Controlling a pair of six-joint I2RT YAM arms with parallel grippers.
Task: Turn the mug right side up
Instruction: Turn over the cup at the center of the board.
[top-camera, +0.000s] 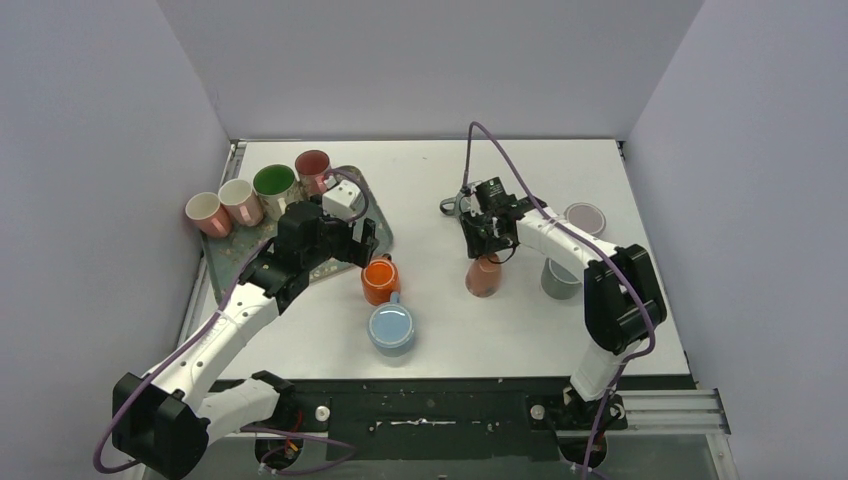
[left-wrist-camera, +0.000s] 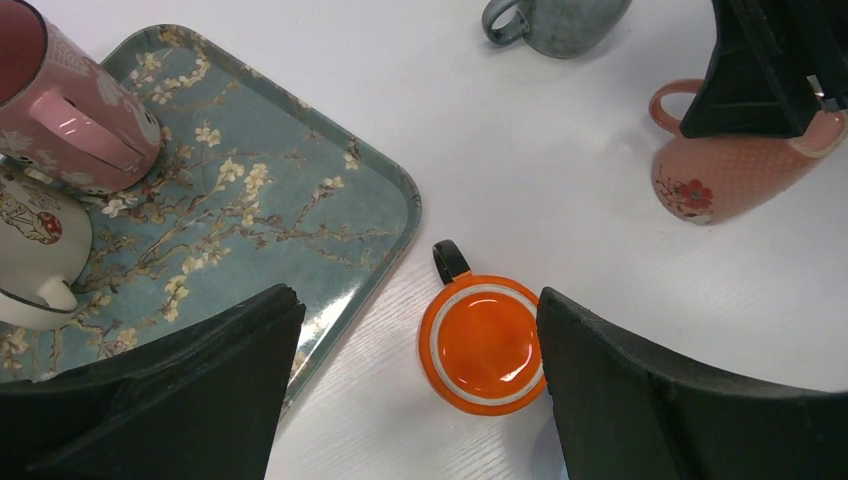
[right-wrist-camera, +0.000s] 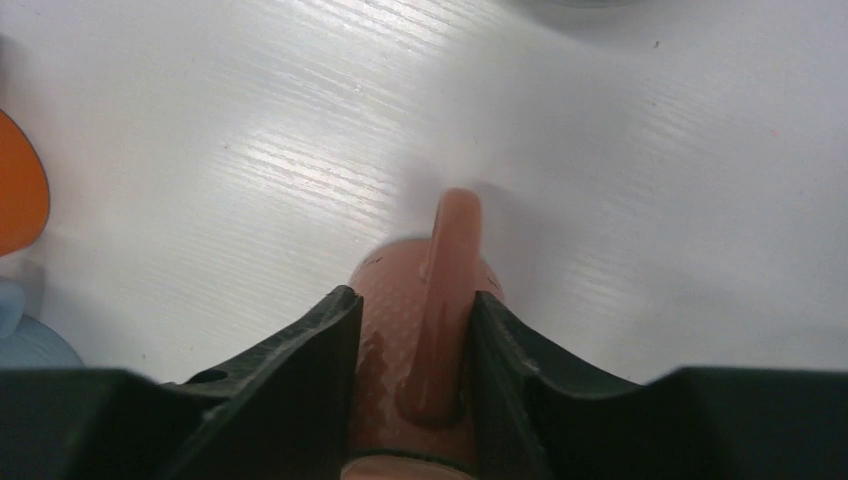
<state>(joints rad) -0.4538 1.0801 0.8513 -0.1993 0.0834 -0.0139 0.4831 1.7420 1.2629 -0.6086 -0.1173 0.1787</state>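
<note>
On the table right of centre, pink mug (top-camera: 483, 277) sits under right gripper (right-wrist-camera: 412, 298): 2 fingers narrowly straddle its handle, can't tell if clamped. Left gripper (left-wrist-camera: 417, 300) wide open, empty, above orange mug (left-wrist-camera: 483, 345).

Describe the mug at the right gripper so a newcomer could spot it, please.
On the table, look right of the floral tray. The salmon-pink mug is under the right gripper; unlike the orange mug and grey mug flanking it, it bears dots and a red flower.

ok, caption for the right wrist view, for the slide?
Right end effector straddling the handle of the pink mug, white table beneath.
</note>
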